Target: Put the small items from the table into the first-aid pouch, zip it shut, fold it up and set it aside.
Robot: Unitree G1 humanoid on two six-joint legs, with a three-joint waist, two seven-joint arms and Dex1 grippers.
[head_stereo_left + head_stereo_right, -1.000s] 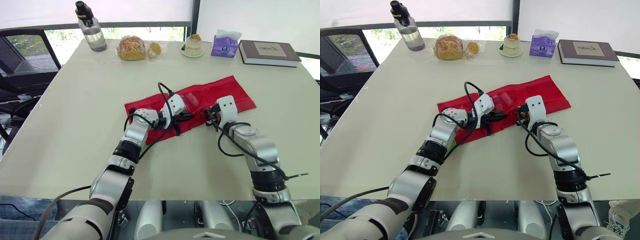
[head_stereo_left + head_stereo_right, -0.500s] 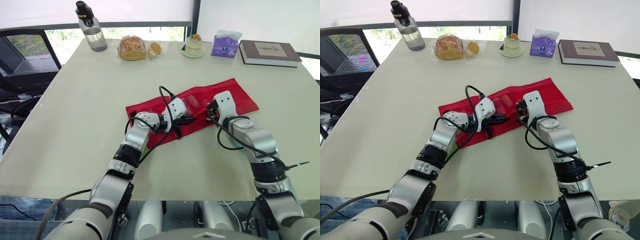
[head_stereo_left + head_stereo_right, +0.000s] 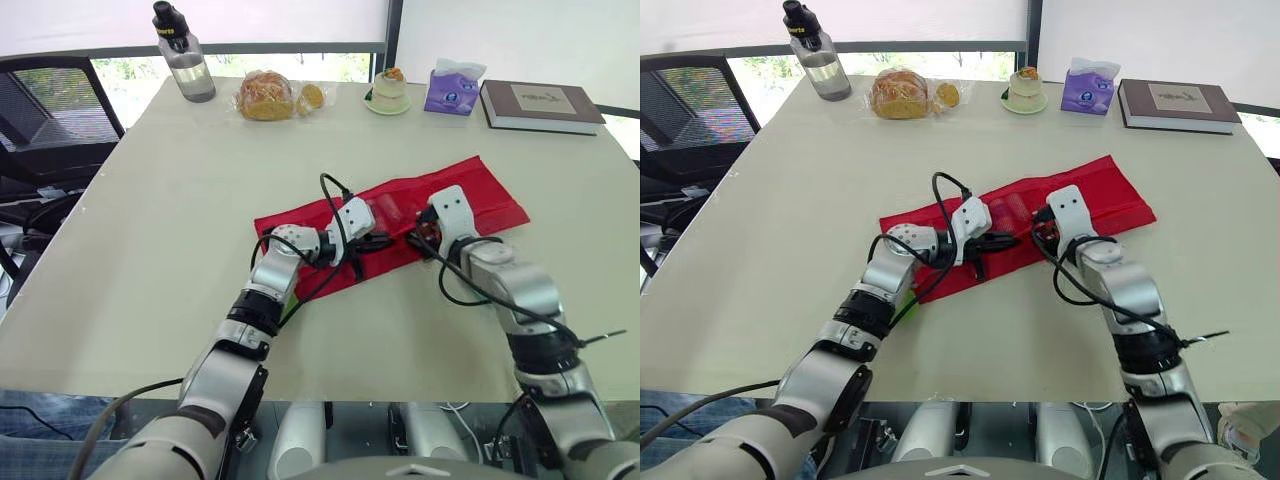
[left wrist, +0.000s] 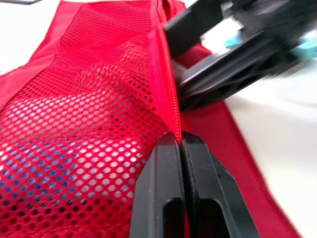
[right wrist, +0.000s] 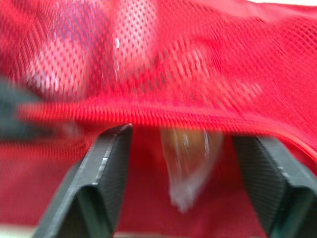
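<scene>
Holding the pouch on the counter with my left tool pressed together on its zip seam, I judge my right tool, spread around a clear tab below that seam, should close squarely and pull straight along the zip.

left arm: silver-grey rounded shells, black ribbed ring mid-forearm, white boxy wrist housing. black wrist cable loops off toward 12 o'clock. left gripper: two flat matte black fingers, squared edges. right arm: same silver shells, black elbow band, black forearm cable looping at 8 o'clock, thin wire sticking out at 3 o'clock. right gripper: black fingers, finely ribbed faces.
</scene>
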